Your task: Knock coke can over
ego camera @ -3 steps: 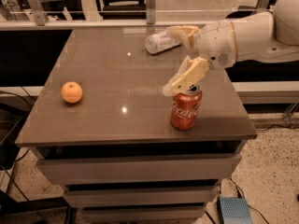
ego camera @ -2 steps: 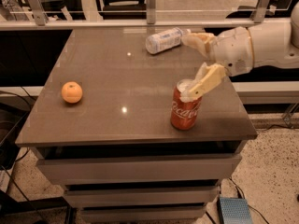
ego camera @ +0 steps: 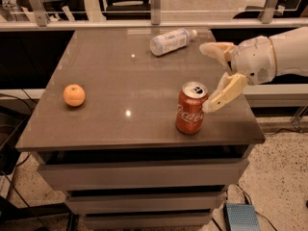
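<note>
over on the left, an orange [ego camera: 74,95] sits by itself on the grey-brown table [ego camera: 120,66], near the left edge and well apart from everything else. under the table top i can see a stack of drawer-like tiers [ego camera: 139,174].

toward the back of the table, a bit right of centre, a clear plastic bottle [ego camera: 171,41] lies on its side with its cap pointing right, close to the rear edge. behind it runs a rail with metal posts [ego camera: 155,4].

further right and nearer the front, the coke can [ego camera: 191,108] stands on its base not far from the front right corner. its silver top and pull tab face up, and the white script shows on the red side. it is well apart from the bottle and far from the orange.

right beside the can is the gripper [ego camera: 204,77], reaching in from the right on a white arm [ego camera: 288,52]. its two pale fingers are spread wide and have hold of nothing. the upper finger [ego camera: 216,49] points left, over the right part of the table, to the right of the bottle. the lower finger [ego camera: 224,91] slants down and left, with its tip at the can's right side just under the rim. whether it is touching or a hair off, i can't tell.

on the floor at the lower right lies a blue box [ego camera: 240,218].
</note>
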